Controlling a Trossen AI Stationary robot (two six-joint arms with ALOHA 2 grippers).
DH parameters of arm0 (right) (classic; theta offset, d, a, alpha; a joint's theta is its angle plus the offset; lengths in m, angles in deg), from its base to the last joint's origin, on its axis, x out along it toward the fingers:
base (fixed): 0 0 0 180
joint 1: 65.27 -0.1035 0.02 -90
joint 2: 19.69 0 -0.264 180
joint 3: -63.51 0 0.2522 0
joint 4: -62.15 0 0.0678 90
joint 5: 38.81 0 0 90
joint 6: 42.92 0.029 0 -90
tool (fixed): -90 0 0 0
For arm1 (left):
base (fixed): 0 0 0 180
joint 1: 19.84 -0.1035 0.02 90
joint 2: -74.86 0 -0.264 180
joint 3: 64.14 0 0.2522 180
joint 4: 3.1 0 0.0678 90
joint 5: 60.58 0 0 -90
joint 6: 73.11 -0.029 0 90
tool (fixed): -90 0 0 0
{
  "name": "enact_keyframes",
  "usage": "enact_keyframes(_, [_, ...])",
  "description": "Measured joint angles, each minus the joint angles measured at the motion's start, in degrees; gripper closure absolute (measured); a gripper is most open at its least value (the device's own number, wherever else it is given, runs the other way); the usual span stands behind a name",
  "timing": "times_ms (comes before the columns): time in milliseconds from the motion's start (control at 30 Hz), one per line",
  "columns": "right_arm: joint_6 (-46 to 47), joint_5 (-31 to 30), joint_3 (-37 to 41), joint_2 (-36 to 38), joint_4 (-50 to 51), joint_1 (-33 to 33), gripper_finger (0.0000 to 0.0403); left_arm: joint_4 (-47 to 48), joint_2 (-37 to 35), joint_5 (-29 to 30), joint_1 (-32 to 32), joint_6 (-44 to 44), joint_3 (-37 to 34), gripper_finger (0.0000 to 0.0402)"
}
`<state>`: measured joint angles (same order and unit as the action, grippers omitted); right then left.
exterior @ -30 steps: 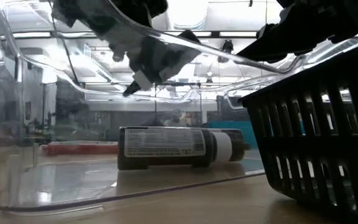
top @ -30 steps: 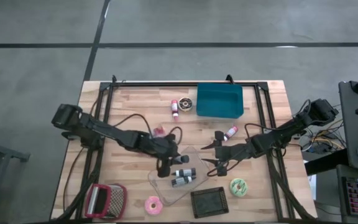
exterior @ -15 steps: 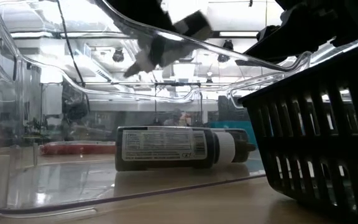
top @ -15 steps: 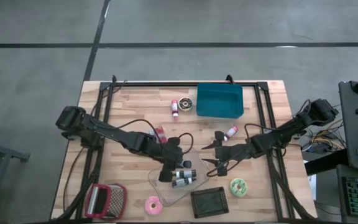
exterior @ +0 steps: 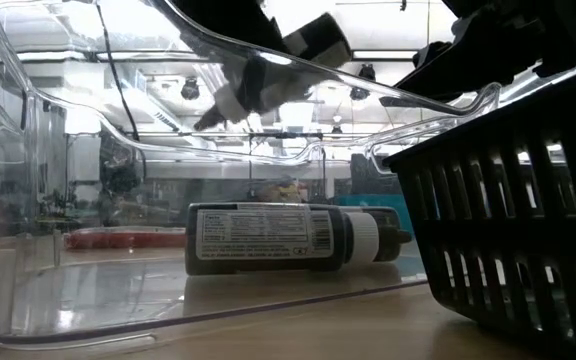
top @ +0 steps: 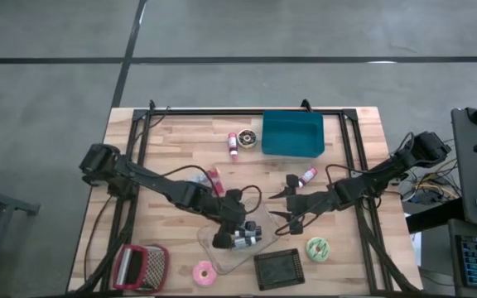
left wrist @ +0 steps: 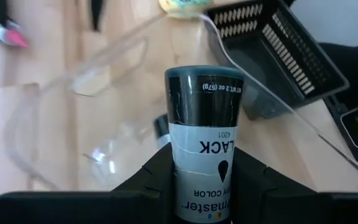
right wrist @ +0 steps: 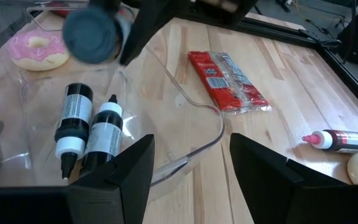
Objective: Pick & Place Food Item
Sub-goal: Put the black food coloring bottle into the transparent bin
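My left gripper (top: pixel 228 237) hangs over the clear plastic tray (top: pixel 257 211) at the table's middle, shut on a black food-colour bottle (left wrist: pixel 202 118) with a white label. Two more black bottles (right wrist: pixel 73 124) (right wrist: pixel 104 135) lie side by side on the tray's floor; the low view shows one of them (exterior: pixel 288 238) on its side. My right gripper (top: pixel 287 199) stands open just right of the tray, with nothing between its fingers (right wrist: pixel 114 171). My left gripper pinches the bottle's labelled body (left wrist: pixel 191 177) between its two fingers (left wrist: pixel 157 171), one on each side. The fingers slant down from the table's left and lie along the bottle, whose flat dark end (left wrist: pixel 204 84) sticks out ahead. The bottle is lifted clear above the tray.
A teal bin (top: pixel 292 132) stands at the far side. Two pink-capped bottles (top: pixel 233 142) (top: pixel 307 175) and a red packet (top: pixel 214 178) lie around the tray. Near the front edge are a black basket (top: pixel 278 267), a pink donut (top: pixel 203 271), a green donut (top: pixel 317 247) and a red grater (top: pixel 139 265).
My left gripper has carried the black bottle toward the table's near edge, and now hangs over the two bottles in the tray. Its hold has stayed shut on the bottle.
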<state>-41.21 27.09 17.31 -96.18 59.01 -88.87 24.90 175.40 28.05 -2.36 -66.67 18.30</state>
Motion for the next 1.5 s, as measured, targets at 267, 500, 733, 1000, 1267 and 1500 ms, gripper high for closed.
enact_keyframes(267, [-0.02, -0.19, 0.00, 0.00, 0.01, 0.00, 0.0195, 1.40, 4.90, -5.15, 0.07, -0.01, 1.67, 0.0296])
enact_keyframes(500, [-0.22, -0.39, 0.00, 0.00, 0.10, 0.04, 0.0195, 6.98, 7.70, -5.47, 0.07, -0.02, 2.35, 0.0296])
enact_keyframes(733, [-0.22, -0.52, 0.00, 0.00, 0.10, 0.02, 0.0195, 8.33, 9.21, -6.01, 0.04, -0.42, 2.53, 0.0296])
enact_keyframes(1000, [-0.22, -0.52, 0.00, 0.00, 0.08, 0.02, 0.0195, 8.58, 9.43, -6.22, 0.02, -1.29, 2.54, 0.0296])
enact_keyframes(1267, [-0.22, -0.52, 0.00, 0.00, 0.10, 0.02, 0.0195, 8.60, 9.23, -6.66, 0.04, -1.98, 2.44, 0.0275])
enact_keyframes(1500, [-0.22, -0.53, 0.00, 0.00, 0.18, -0.02, 0.0195, 7.90, 8.78, -5.75, 0.07, -2.86, 2.28, 0.0237])
